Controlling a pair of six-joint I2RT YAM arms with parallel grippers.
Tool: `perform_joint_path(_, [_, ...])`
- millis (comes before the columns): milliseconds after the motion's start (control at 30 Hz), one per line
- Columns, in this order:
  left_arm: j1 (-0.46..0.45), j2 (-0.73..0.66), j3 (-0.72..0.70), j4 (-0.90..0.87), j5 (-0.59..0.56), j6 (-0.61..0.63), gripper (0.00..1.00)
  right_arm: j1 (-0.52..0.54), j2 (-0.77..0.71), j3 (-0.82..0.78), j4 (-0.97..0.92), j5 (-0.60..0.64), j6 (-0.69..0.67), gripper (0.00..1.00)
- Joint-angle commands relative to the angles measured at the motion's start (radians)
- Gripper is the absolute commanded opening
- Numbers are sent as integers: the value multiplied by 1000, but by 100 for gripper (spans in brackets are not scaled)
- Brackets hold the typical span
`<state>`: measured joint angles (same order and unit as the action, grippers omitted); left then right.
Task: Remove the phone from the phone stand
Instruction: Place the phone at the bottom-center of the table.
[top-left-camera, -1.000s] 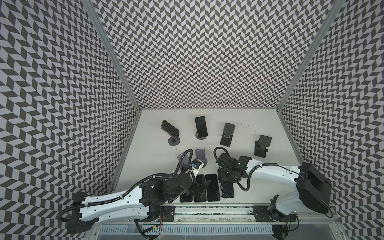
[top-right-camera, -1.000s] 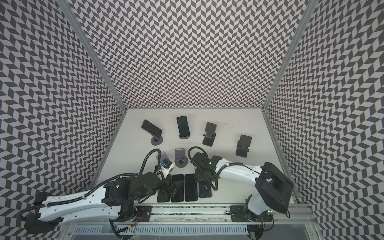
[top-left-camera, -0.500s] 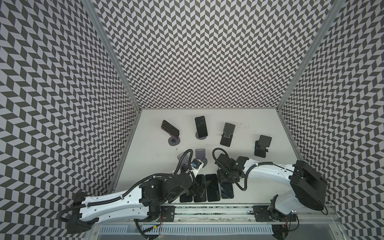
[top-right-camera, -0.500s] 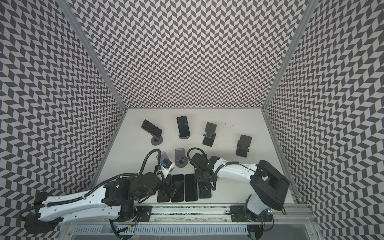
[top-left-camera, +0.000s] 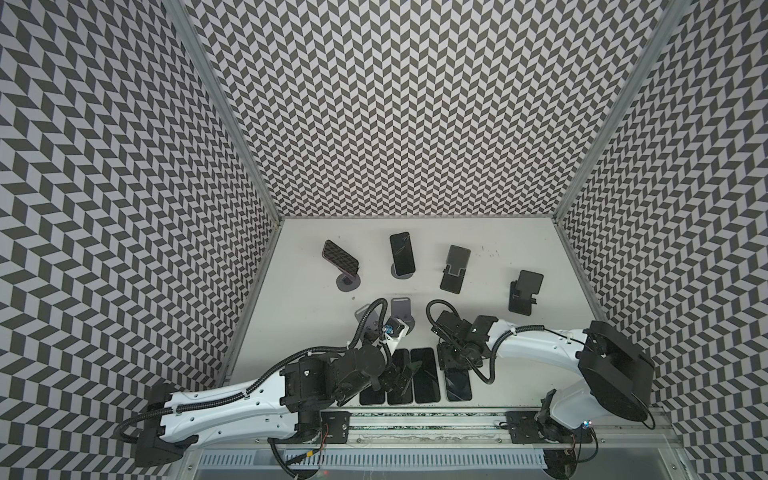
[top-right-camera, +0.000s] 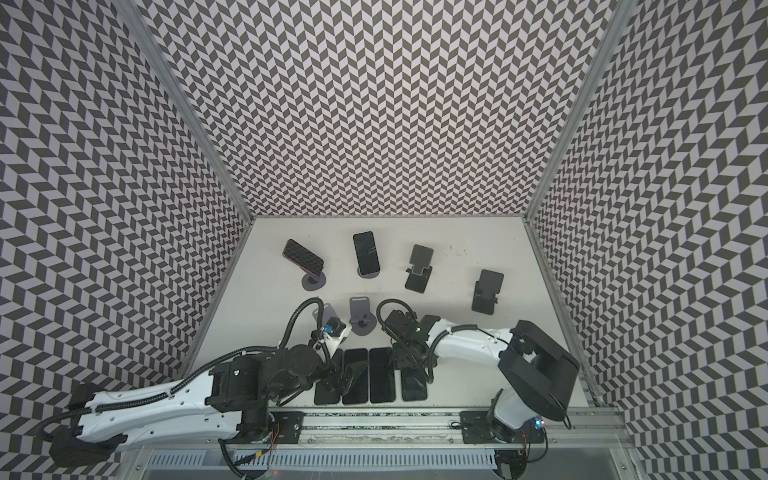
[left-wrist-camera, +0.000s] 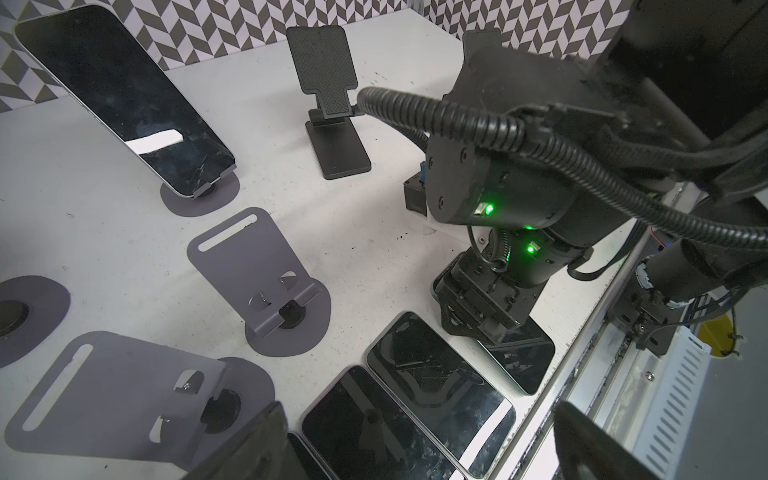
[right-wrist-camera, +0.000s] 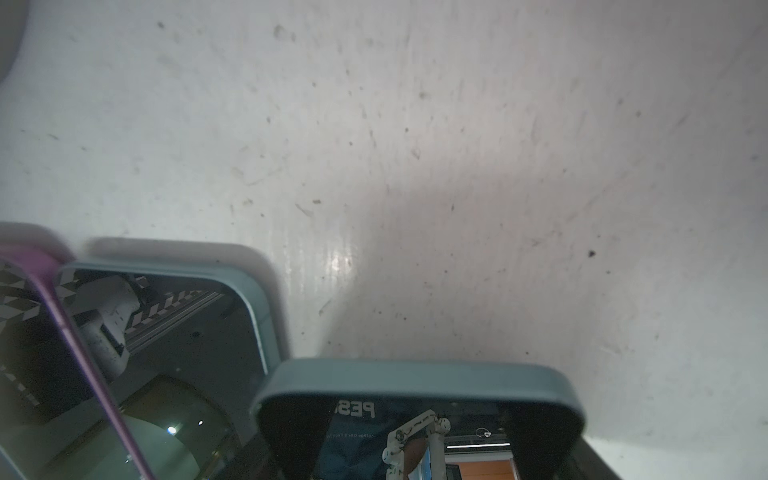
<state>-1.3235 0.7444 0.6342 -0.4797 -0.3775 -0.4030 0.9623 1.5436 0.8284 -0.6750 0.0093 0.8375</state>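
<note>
Both arms have white moulded links, left arm (top-left-camera: 224, 409) and right arm (top-left-camera: 540, 353), with black joint housings. Black corrugated conduit (left-wrist-camera: 478, 124) loops along each, tied to the shells. Right wrist housing (left-wrist-camera: 478, 183): matte black, small screws, two green lamps (left-wrist-camera: 490, 209) lit. Left hand (left-wrist-camera: 415, 409) black, fingers (left-wrist-camera: 249, 449) wedge-shaped. Bases sit on a metal rail (top-left-camera: 415, 419) along the desk's near edge.

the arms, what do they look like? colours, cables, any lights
Both the left arm and right arm have white link shells with black joint housings; the left gripper and right gripper are black. Black corrugated conduit loops along each. Small green lights glow on the right arm's wrist.
</note>
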Motion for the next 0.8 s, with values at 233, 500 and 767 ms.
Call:
perform_joint_path(233, [4, 32, 5, 51, -27, 6, 100, 5, 8, 21, -4, -16, -10, 67])
perform_joint_path(500, [6, 60, 4, 87, -28, 32, 100, 1, -3, 38, -34, -5, -26, 79])
perform_joint_path(767, [15, 107, 27, 115, -36, 57, 100, -10, -18, 82, -81, 15, -64, 86])
